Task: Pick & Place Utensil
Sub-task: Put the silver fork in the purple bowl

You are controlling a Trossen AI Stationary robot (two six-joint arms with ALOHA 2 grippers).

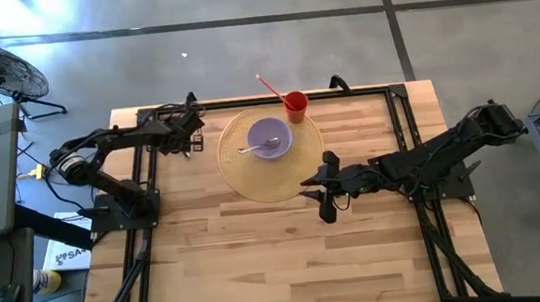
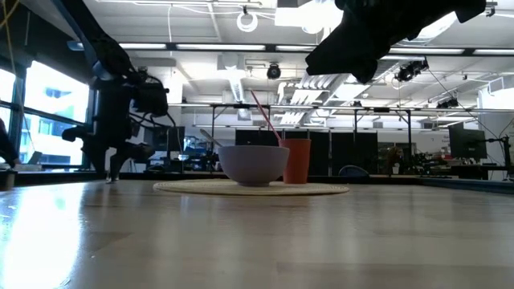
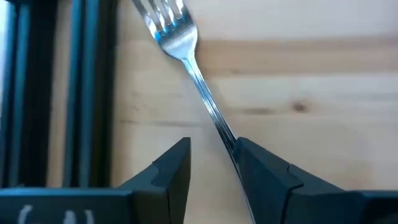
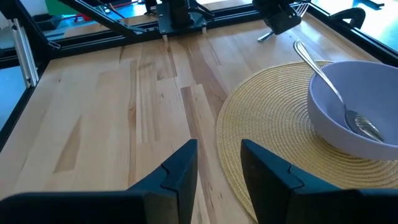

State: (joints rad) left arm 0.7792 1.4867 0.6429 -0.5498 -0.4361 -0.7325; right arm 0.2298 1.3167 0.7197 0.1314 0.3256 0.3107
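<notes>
A: High view first. Where's the utensil?
B: Silver metal fork isn't clear from above; it's under the left gripper, which sits at the far left of the light wooden table, just beside the round woven straw placemat. Pale purple bowl sits on the mat with a silver spoon inside. Orange cup with a red straw stands at the mat's far edge.
A: Right arm?
B: Right gripper hangs over the table, just beside the mat's near right edge.
A: Low view?
B: Bowl and cup on the mat; left gripper down at the tabletop.
A: Left wrist?
B: Fork lies flat on the wood, tines pointing away. Handle runs between the fingers, touching one; jaws narrow but not clamped.
A: Right wrist?
B: Fingers narrowly apart, holding nothing. Bowl, spoon ahead.
</notes>
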